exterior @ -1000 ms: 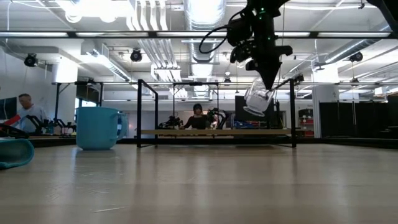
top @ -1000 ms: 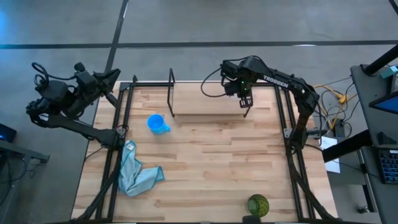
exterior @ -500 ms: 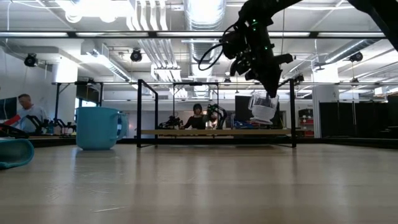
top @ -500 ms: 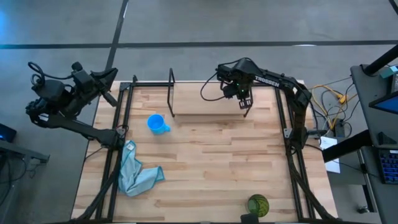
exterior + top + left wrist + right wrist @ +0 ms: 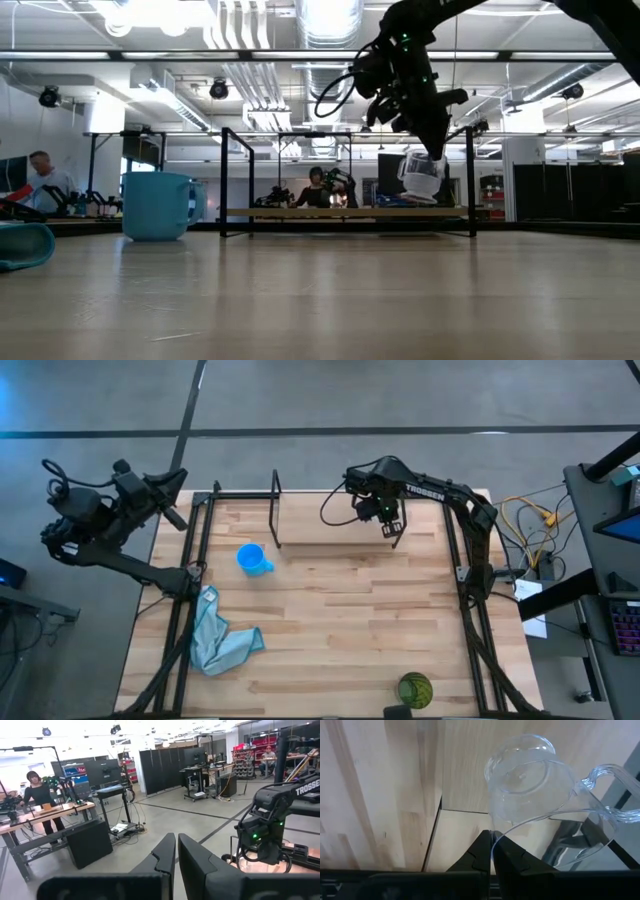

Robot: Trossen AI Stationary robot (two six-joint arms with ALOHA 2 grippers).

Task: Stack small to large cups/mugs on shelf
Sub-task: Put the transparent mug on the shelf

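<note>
The wooden table (image 5: pixel 330 620) fills the centre of the high view. Along its upper edge lies the shelf (image 5: pixel 330 525), a light plank between black wire frames. The right arm reaches over the shelf's right part; its right gripper (image 5: pixel 492 851) has its fingers pinched together on the rim of the clear cup (image 5: pixel 530 795), which hangs just above the plank in the low view (image 5: pixel 420 176). The left gripper (image 5: pixel 176 851) waits at the upper left, off the table, fingers nearly closed on nothing. The blue mug (image 5: pixel 252 559) stands left of centre, the light blue cloth (image 5: pixel 218 635) below it, and the green cup (image 5: pixel 415 689) sits at the bottom edge.
</note>
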